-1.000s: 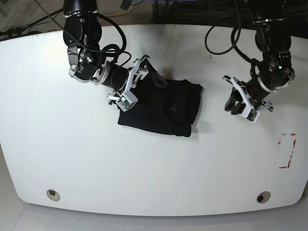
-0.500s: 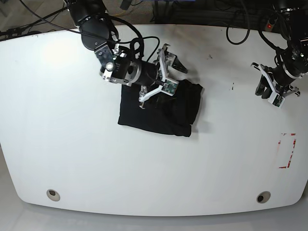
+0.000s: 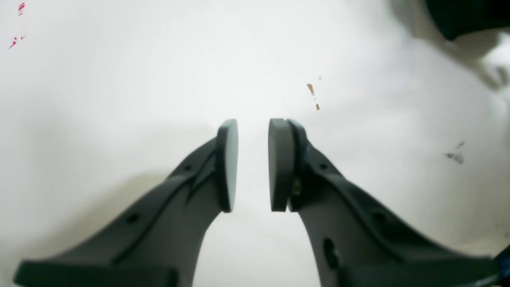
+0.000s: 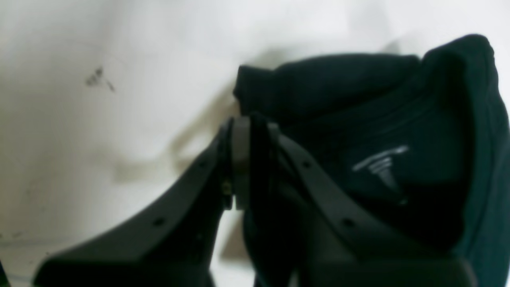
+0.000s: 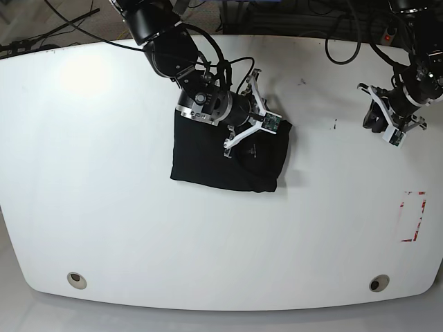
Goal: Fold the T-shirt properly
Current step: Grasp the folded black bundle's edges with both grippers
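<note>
While folded, T-shirt (image 5: 208, 155) lies on table (image 5: 138, 228).

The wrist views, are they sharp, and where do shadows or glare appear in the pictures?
Left wrist view: soft, the table washed out bright, the left gripper casting a faint shadow. Right wrist view: blurred, the T-shirt's folds and pale logo still visible, a grey shadow beside it. Base view: sharper, with a glare patch at the table's far left.

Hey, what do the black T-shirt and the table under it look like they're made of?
T-shirt: soft matte knit fabric, probably cotton; it bunches into rounded folds and shows a small pale logo in the right wrist view.
Table: hard, smooth white board, likely laminate or painted; faint sheen, small scuff marks.
</note>
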`<act>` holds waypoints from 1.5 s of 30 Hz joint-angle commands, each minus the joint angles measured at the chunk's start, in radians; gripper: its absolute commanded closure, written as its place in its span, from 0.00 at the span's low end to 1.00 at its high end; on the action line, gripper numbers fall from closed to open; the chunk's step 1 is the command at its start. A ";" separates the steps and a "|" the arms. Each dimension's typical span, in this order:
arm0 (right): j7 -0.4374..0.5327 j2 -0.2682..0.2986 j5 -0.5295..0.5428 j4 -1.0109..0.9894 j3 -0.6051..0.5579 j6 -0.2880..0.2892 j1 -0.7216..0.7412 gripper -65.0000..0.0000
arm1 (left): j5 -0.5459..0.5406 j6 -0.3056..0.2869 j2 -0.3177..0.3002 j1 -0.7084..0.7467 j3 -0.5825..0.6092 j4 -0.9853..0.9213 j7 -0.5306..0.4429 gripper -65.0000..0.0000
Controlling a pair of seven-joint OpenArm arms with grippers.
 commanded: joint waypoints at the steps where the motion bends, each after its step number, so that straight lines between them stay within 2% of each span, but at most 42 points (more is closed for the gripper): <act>1: 0.025 -0.011 0.011 0.086 -0.002 -0.003 0.017 0.95 | -0.014 0.001 -0.014 0.006 -0.007 0.017 -0.021 0.81; 6: -0.029 -0.057 0.005 0.155 0.001 0.003 0.028 0.94 | -0.014 0.001 -0.010 0.008 -0.004 0.015 -0.021 0.81; 10: -0.046 -0.075 0.013 0.144 -0.002 0.001 0.080 0.94 | -0.011 0.001 0.021 0.008 -0.004 0.015 -0.021 0.81; 14: -0.046 -0.138 0.004 0.058 -0.005 0.004 0.120 0.94 | -0.010 0.001 0.036 0.008 -0.002 0.015 -0.021 0.81; 21: -0.043 -0.149 0.011 -0.146 -0.086 -0.003 0.181 0.93 | -0.011 0.001 0.036 0.008 0.036 0.026 -0.021 0.81; 23: -0.041 -0.172 0.011 -0.191 -0.085 -0.003 0.186 0.83 | -0.011 0.001 0.036 0.005 0.044 0.037 -0.021 0.81; 28: -0.041 -0.173 0.013 -0.106 -0.049 -0.003 0.160 0.41 | -0.014 0.001 0.036 -0.024 0.067 0.066 -0.021 0.81; 30: -0.041 -0.173 0.013 -0.051 -0.011 0.004 0.144 0.35 | -0.013 0.001 0.036 -0.041 0.087 0.080 -0.021 0.81; 34: -0.044 -0.173 0.022 0.066 0.103 0.006 0.121 0.36 | -0.013 0.001 0.036 -0.084 0.126 0.110 -0.021 0.81; 38: -0.046 -0.169 0.099 0.141 0.254 0.006 0.109 0.39 | -0.011 0.007 0.036 -0.149 0.206 0.112 -0.021 0.81; 40: -0.060 -0.134 0.149 0.151 0.347 0.006 0.112 0.42 | -0.011 0.009 0.046 -0.184 0.277 0.112 -0.021 0.81; 42: -0.074 -0.103 0.191 0.148 0.391 0.006 0.124 0.47 | -0.010 0.009 0.066 -0.213 0.327 0.112 -0.021 0.81; 45: -0.077 -0.041 0.274 0.104 0.446 0.006 0.132 0.60 | 0.001 0.009 0.099 -0.258 0.398 0.109 -0.021 0.81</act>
